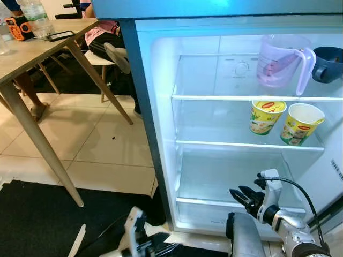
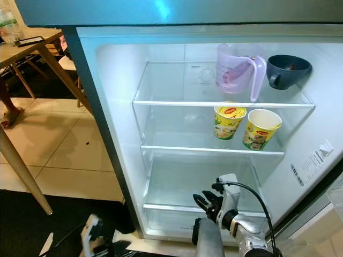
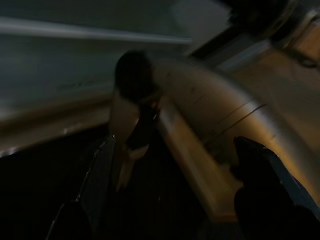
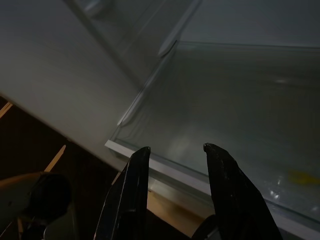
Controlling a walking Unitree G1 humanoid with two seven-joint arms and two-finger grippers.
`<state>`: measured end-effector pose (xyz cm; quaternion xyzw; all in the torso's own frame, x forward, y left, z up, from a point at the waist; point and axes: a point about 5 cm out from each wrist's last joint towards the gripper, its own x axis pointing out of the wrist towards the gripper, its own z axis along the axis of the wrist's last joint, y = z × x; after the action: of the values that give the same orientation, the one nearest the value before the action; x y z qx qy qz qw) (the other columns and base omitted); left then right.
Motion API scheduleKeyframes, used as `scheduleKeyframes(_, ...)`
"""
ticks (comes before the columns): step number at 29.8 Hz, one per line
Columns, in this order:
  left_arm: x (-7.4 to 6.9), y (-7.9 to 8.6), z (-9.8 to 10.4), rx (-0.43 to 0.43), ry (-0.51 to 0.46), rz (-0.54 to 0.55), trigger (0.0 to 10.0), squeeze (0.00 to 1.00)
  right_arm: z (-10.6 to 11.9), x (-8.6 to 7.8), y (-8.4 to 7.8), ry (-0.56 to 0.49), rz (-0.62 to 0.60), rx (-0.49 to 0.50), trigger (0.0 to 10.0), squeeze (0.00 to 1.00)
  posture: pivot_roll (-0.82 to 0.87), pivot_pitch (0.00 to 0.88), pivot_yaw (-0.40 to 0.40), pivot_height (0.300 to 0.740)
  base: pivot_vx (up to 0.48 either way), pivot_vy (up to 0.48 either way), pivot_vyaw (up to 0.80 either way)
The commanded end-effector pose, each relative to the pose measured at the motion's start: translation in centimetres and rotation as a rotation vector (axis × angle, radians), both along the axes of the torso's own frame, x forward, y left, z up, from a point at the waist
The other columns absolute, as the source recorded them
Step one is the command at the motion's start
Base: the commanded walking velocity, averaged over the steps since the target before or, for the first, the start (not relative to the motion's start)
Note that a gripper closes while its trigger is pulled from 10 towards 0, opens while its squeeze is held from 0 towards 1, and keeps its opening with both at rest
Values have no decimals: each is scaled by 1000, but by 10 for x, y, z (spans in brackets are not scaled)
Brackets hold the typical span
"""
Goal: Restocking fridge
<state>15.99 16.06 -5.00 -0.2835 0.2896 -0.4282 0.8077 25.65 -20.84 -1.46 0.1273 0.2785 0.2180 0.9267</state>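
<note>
The fridge (image 1: 161,134) stands open before me. On its top glass shelf are a pale lilac jug (image 1: 278,61) and a dark blue cup (image 1: 328,63). Two yellow noodle cups stand on the middle shelf: one sealed (image 1: 265,116), one open (image 1: 300,124). The bottom shelf (image 1: 225,176) is bare. My right gripper (image 1: 240,194) is open and holds nothing, low in front of the bottom shelf's edge (image 4: 165,165). My left gripper (image 1: 158,249) hangs low by the fridge's left foot, its dark fingers (image 3: 95,190) apart with nothing in them.
A wooden table (image 1: 32,51) with a water bottle (image 1: 36,16) and a phone (image 1: 60,35) stands at the left. A person sits on a chair (image 1: 104,45) behind it. A black mat (image 1: 43,225) lies on the tiled floor (image 1: 102,134).
</note>
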Motion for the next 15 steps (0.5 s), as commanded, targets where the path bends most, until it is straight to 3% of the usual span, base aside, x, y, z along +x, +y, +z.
scheduleKeyframes(1, -3, 18, -4, 49, 42, 99, 10000, 0, 1, 3, 2, -15, -23, 6, 10000, 0, -21, 0, 47, 530, 0, 0, 0)
scheduleKeyframes(2, -3, 18, -4, 49, 42, 99, 10000, 0, 1, 3, 2, -15, -23, 6, 10000, 0, -21, 0, 47, 530, 0, 0, 0)
scheduleKeyframes(4, -1, 40, -7, 106, 74, 259, 10000, 0, 1, 4, 2, -15, -42, -2, 10000, 0, -21, 0, 49, 540, 0, 0, 0)
scheduleKeyframes(6, -1, 40, -7, 106, 74, 259, 10000, 0, 1, 4, 2, -15, -42, -2, 10000, 0, -21, 0, 49, 540, 0, 0, 0)
scheduleKeyframes(9, 2, 60, -6, 158, 85, 407, 10000, 0, 0, 4, 1, -12, -65, -12, 10000, 0, -20, 0, 48, 550, 0, 0, 0)
scheduleKeyframes(10, 2, 60, -6, 158, 85, 407, 10000, 0, 0, 4, 1, -12, -65, -12, 10000, 0, -20, 0, 48, 550, 0, 0, 0)
scheduleKeyframes(13, 11, 85, 0, 205, 63, 601, 10000, 0, -2, 2, -1, -4, -89, -21, 10000, 0, -20, 0, 48, 565, 0, 0, 0)
scheduleKeyframes(15, 13, 92, 2, 237, 53, 650, 10000, 0, -3, 1, -2, 1, -100, -25, 10000, 0, -20, 0, 48, 575, 0, 0, 0)
